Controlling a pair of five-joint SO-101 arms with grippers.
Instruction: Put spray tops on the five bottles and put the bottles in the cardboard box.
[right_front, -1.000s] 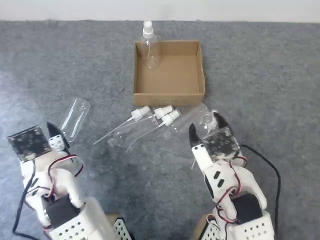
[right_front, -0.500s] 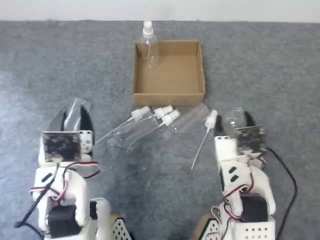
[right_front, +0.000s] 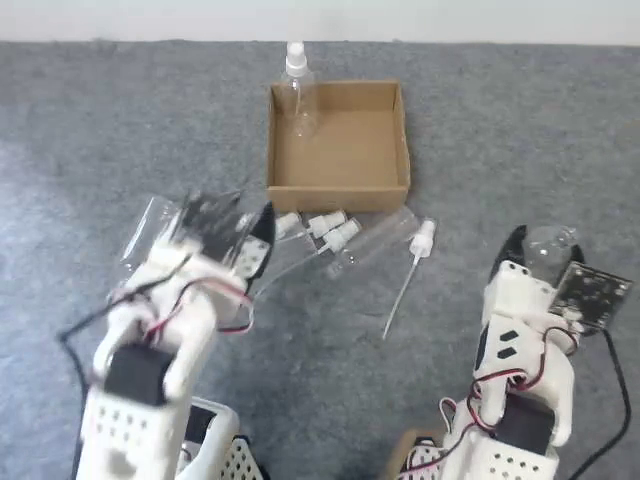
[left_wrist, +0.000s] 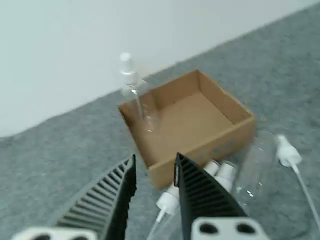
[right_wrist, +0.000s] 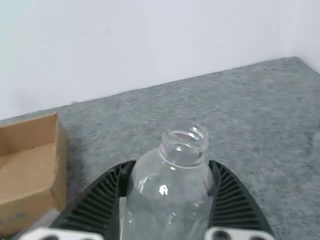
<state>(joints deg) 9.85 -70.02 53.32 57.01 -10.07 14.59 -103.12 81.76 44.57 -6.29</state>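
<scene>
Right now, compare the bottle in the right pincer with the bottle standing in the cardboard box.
The boxed bottle wears a white spray top; the held bottle has an open neck. The boxed bottle stands in the cardboard box; the held bottle is clamped in the right pincer. Both are clear.

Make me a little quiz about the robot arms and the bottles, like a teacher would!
1. True or false: the right gripper holds a bottle with nothing on its neck.
2. Where is the upright bottle?
A. In a far corner of the cardboard box
B. On the floor in front of the box
C. Lying on its side behind the box
3. Fill in the missing word: the left gripper is ____ and empty.

Key: 1 true; 2 A; 3 open.
</scene>
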